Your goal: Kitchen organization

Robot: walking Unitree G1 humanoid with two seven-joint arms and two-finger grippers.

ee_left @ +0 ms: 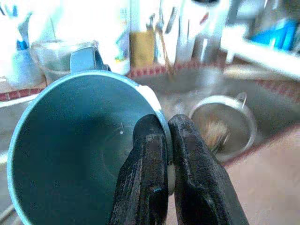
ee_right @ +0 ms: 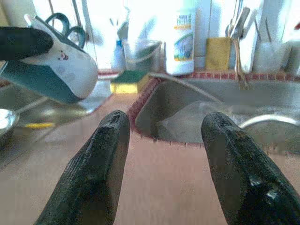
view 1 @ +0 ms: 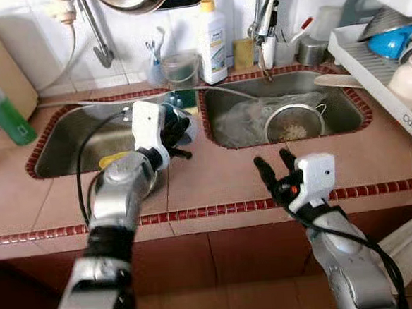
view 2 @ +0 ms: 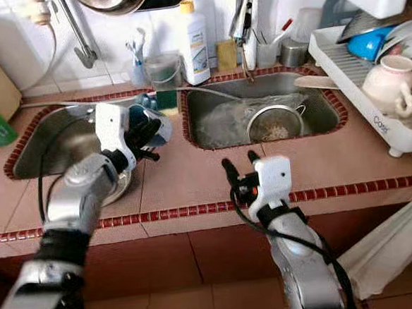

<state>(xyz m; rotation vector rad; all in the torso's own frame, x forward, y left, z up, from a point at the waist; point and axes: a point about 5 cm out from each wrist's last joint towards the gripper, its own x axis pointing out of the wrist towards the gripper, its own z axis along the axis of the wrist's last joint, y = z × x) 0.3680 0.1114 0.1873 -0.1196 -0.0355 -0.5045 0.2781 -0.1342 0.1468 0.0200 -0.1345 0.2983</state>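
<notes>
- Left gripper [ee_left: 169, 154] pinching the rim of a teal mug [ee_left: 75, 150], one finger inside, one outside.
- Mug held tilted in the air over the edge of the left sink [view 1: 64, 147], near the divider.
- Right gripper [view 1: 276, 165] spread wide, empty, above the tabletop [view 1: 215, 178] before the right sink [view 1: 344, 106].
- Strainer [view 1: 294, 123] resting in the right sink.

Readable text — one mark only

"Oasis"-like lettering is seen on the white dish rack [view 1: 401, 109] front wall, right of the sink [view 1: 343, 99] — not surely legible.
</notes>
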